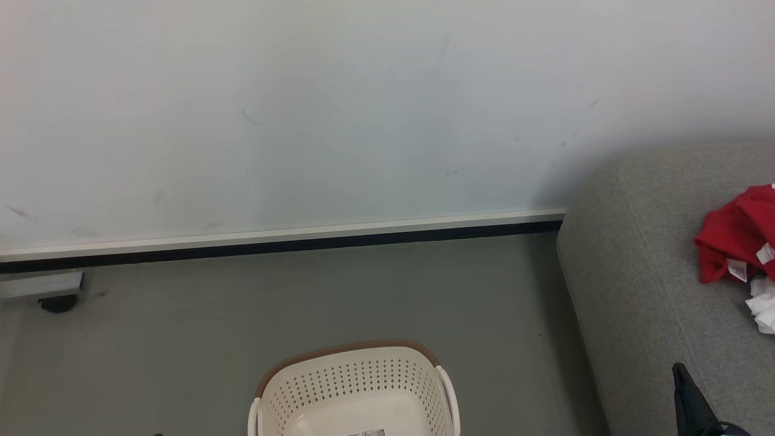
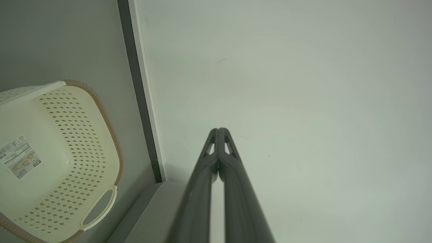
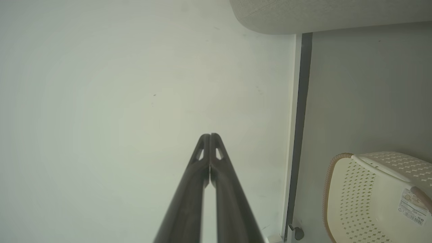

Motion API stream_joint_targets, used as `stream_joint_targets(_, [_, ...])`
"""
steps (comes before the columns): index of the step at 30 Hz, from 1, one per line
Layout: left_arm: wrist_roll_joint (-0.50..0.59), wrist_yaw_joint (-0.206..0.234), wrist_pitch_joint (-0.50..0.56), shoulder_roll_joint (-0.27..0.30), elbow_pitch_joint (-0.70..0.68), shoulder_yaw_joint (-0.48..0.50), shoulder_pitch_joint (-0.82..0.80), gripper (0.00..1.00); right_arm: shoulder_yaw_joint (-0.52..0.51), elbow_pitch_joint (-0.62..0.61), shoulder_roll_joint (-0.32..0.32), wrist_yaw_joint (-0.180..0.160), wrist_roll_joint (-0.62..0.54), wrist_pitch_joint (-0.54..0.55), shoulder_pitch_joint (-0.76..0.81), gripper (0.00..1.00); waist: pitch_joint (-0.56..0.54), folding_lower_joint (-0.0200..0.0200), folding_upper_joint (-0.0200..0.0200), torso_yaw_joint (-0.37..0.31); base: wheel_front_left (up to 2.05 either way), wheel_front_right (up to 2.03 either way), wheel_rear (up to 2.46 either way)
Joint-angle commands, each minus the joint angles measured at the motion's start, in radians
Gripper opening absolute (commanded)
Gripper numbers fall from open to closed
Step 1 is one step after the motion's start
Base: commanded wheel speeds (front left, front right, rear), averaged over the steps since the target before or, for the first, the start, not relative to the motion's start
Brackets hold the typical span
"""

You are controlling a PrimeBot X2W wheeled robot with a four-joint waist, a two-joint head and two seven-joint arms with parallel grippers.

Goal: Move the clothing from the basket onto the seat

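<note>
We judge it done: the cream perforated plastic basket (image 1: 357, 375), lower centre, looks empty; the red-and-white fabric clothing (image 1: 735, 236) lies on the grey woven seat (image 1: 636, 272), right edge. Our left hand (image 2: 218, 130) and right hand (image 3: 210, 135) are pinched together, empty.

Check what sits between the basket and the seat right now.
Only bare grey floor separates the basket from the seat in the head view; the red clothing lies on the seat.

No legible text: barcode sticker (image 2: 20, 158) on basket (image 2: 77, 135) floor too small to read; white tags (image 1: 737, 269) on clothing (image 1: 729, 233) blurred.
</note>
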Motion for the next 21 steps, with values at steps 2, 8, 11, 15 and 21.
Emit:
stream_joint_targets(2, [0.008, -0.001, 0.006, 0.0, 0.0, 0.006, -0.01, 0.0, -0.001, 0.002, 0.003, 0.0, -0.01, 0.002, -0.01, 0.0, 0.0, 0.0, 0.0, 0.0, 0.0, 0.0, 0.0])
stream_joint_targets(8, [0.009, -0.001, 0.007, 0.0, 0.0, 0.006, -0.01, 0.0, -0.002, 0.002, 0.004, 0.0, -0.011, 0.004, -0.01, 0.0, 0.0, 0.0, 0.0, 0.0, 0.0, 0.0, 0.0])
stream_joint_targets(11, [0.009, -0.001, 0.007, 0.0, 0.0, 0.006, -0.01, 0.0, -0.003, 0.002, 0.004, 0.0, -0.012, 0.004, -0.01, 0.0, 0.0, 0.0, 0.0, 0.0, 0.0, 0.0, 0.0])
stream_joint_targets(15, [0.009, -0.001, 0.006, -0.001, 0.0, 0.006, -0.01, 0.0, -0.004, 0.002, 0.005, 0.0, -0.012, 0.005, -0.01, 0.0, 0.0, 0.0, 0.0, 0.0, 0.0, 0.0, 0.0])
stream_joint_targets(21, [0.01, -0.001, 0.006, -0.001, 0.0, 0.007, -0.01, 0.0, -0.005, 0.002, 0.006, 0.0, -0.014, 0.007, -0.01, 0.0, 0.0, 0.0, 0.0, 0.0, 0.0, 0.0, 0.0])
